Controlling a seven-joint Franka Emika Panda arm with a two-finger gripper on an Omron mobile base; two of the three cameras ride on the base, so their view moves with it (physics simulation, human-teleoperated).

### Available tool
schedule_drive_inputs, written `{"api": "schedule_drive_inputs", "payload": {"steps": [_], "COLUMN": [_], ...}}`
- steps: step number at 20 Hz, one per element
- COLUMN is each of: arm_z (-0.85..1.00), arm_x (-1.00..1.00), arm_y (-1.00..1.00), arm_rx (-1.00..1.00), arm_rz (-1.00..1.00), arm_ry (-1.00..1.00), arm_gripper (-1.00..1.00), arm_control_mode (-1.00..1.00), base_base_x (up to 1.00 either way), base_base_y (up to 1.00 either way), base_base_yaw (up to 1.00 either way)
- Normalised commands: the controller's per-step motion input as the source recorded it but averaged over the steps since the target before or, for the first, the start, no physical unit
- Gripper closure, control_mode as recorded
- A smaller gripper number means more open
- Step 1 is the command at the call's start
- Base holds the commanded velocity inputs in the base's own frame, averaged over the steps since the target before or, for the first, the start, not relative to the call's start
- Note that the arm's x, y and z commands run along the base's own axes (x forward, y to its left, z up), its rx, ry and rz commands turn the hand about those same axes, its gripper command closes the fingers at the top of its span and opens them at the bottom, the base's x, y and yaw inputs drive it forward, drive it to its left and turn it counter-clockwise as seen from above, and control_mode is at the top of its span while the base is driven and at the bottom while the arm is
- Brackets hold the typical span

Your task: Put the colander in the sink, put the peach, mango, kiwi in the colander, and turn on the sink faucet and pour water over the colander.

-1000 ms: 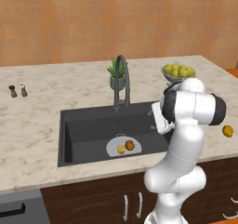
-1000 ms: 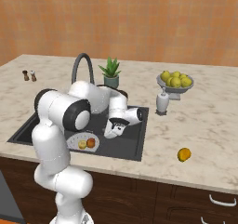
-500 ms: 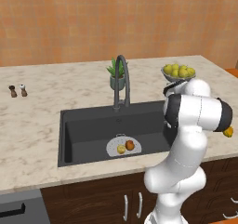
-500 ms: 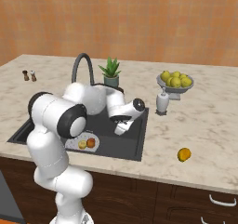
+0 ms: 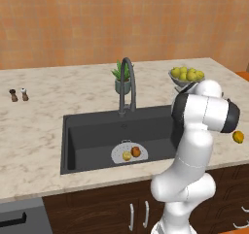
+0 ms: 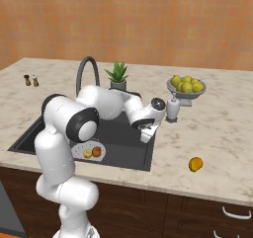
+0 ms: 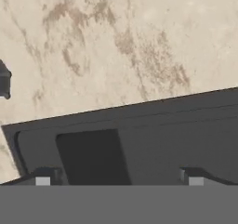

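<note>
The dark grey sink (image 5: 92,131) (image 6: 123,138) holds the pale round colander (image 5: 119,153) (image 6: 79,150) on its floor. Two fruits lie in the colander, a yellowish one (image 5: 126,156) (image 6: 88,153) and an orange-red one (image 5: 136,152) (image 6: 97,151). An orange-yellow fruit (image 5: 238,137) (image 6: 195,164) rests on the counter to the right of the sink. The sink faucet (image 5: 127,85) (image 6: 86,71) arches over the basin's back edge. My gripper (image 6: 147,135) (image 7: 119,179) hovers over the sink's right rim, open, with nothing between its fingertips (image 7: 42,177).
A footed glass bowl of yellow-green fruit (image 5: 187,76) (image 6: 186,86) and a white soap dispenser (image 6: 172,108) stand at the back right. A potted plant (image 5: 123,78) (image 6: 117,75) sits behind the faucet. Two small shakers (image 5: 18,95) (image 6: 31,80) stand at the far left.
The arm has swung to the right, carrying the hand from over the basin to its right rim. The gripper stays open and the fruits have not moved.
</note>
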Motion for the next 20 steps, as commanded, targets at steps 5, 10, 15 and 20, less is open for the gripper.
{"api": "schedule_drive_inputs", "payload": {"steps": [5, 10, 15, 20], "arm_z": [0.01, 0.00, 0.00, 0.00], "arm_x": [-0.35, -0.48, -0.53, -0.32], "arm_y": [-0.81, -0.71, -0.67, -0.55], "arm_rx": [-0.20, -0.19, -0.08, -0.11], "arm_rz": [0.07, 0.19, 0.23, 0.22], "arm_ry": [0.00, 0.00, 0.05, 0.09], "arm_gripper": [-1.00, -1.00, -1.00, -1.00], "arm_control_mode": [-1.00, -1.00, -1.00, -1.00], "base_base_x": [0.00, 0.00, 0.00, 0.00], "base_base_y": [0.00, 0.00, 0.00, 0.00], "base_base_yaw": [0.00, 0.00, 0.00, 0.00]}}
